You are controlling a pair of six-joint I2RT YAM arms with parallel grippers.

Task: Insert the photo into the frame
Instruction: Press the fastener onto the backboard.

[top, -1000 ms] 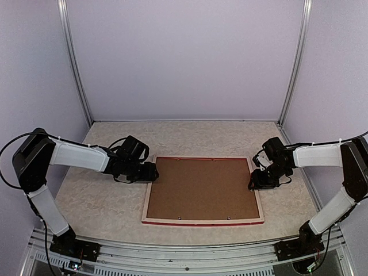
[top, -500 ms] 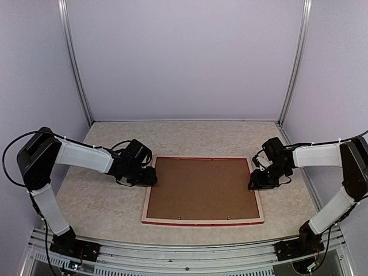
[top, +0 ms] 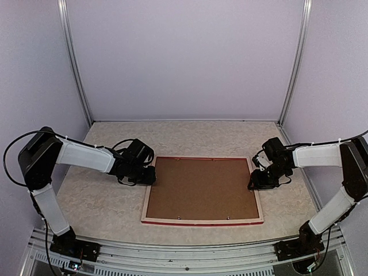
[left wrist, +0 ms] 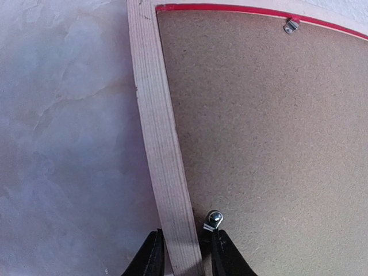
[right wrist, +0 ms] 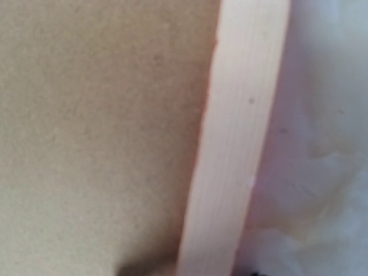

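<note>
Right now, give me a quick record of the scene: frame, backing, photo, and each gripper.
frame: face down on the table, pale wood back up
backing board: brown, seated in the frame, metal clips at its edge
photo: not visible
left gripper: straddles the frame's left rail; grip unclear
right gripper: at the right rail; state unclear

This is a robotics lab test booth. Pale lilac walls (top: 184,57) and silvery metal uprights (top: 75,63) enclose a beige marble-patterned tabletop (top: 103,201), with a ribbed aluminium rail (top: 190,256) along its near edge.
</note>
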